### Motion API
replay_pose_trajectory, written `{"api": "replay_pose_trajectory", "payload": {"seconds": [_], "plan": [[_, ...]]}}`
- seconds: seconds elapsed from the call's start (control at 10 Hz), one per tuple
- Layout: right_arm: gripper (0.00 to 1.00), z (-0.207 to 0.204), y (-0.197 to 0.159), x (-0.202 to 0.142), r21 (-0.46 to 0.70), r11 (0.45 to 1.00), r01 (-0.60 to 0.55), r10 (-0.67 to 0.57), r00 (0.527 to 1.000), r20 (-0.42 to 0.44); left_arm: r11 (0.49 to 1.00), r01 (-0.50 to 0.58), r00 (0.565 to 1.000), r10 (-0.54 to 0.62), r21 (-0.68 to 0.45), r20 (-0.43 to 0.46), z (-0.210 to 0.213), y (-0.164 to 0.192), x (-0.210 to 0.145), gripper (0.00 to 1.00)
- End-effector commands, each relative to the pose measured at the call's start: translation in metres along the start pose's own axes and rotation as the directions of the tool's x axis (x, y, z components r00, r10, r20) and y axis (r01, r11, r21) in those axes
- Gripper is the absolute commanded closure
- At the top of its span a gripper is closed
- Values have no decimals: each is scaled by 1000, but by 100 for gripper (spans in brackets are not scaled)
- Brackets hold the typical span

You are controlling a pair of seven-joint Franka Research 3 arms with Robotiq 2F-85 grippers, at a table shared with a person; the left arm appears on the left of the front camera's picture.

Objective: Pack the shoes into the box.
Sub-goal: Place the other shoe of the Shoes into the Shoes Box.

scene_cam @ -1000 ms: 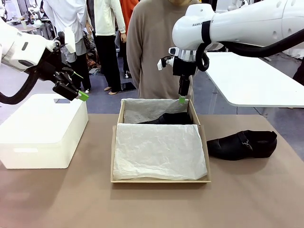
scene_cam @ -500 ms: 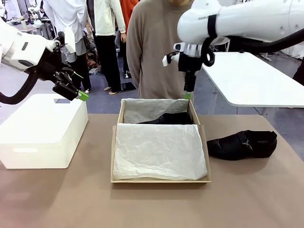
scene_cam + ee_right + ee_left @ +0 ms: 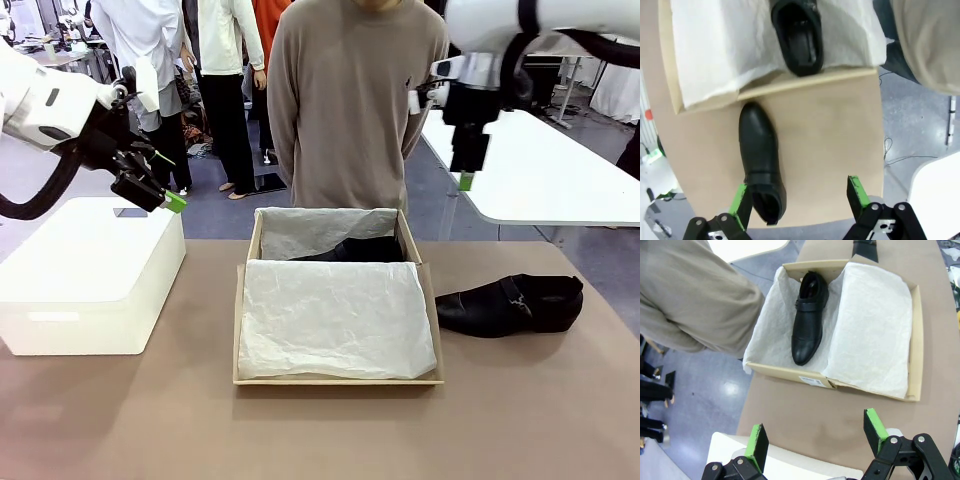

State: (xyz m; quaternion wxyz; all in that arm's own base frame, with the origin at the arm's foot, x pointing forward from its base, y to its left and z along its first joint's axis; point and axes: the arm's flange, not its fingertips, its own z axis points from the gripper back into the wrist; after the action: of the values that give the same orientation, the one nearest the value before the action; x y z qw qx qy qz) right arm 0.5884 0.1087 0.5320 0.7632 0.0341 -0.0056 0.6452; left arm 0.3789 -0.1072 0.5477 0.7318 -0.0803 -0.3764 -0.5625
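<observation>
The tan box point(image 3: 338, 380) sits mid-table, lined with white tissue paper point(image 3: 335, 320). One black shoe point(image 3: 355, 250) lies in its far part, also seen from the left wrist point(image 3: 807, 320) and the right wrist point(image 3: 797, 35). The other shoe point(image 3: 510, 303) lies on the table right of the box, and below the right gripper point(image 3: 760, 160). My left gripper point(image 3: 160, 180) hangs open above the white bin, its fingers point(image 3: 757, 445) wide apart with nothing between them. My right gripper point(image 3: 467, 180) is open and raised high over the table's far right; its pads point(image 3: 857, 192) are spread.
A white rectangular bin point(image 3: 90, 275) stands left of the box. A person in a beige sweater point(image 3: 350, 100) stands at the far edge behind the box. A white table point(image 3: 540, 170) lies beyond at right. Bare tabletop point(image 3: 320, 430) runs along the front.
My right arm has risen from the box's far right corner and swung right, now high above the table's right side. The left arm, shoes and box have not moved.
</observation>
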Motion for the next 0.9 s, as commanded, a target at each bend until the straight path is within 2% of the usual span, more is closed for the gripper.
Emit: {"api": "replay_pose_trajectory", "payload": {"seconds": [0.0,0.3,0.7,0.8], "plan": [[0,-20,26,-42,-13,999,-37,38,999,36,1000,10,1000,-10,-13,18,-2,2,-2,0],[0,-39,35,-89,-40,996,-80,82,995,52,1000,10,1000,-10,-13,18,-2,2,-2,0],[0,-61,30,-100,-35,998,-60,61,998,34,1000,10,1000,-10,-13,18,-2,2,-2,0],[0,-52,28,-102,-16,999,-43,43,999,22,1000,10,1000,-10,-13,18,-2,2,-2,0]]}}
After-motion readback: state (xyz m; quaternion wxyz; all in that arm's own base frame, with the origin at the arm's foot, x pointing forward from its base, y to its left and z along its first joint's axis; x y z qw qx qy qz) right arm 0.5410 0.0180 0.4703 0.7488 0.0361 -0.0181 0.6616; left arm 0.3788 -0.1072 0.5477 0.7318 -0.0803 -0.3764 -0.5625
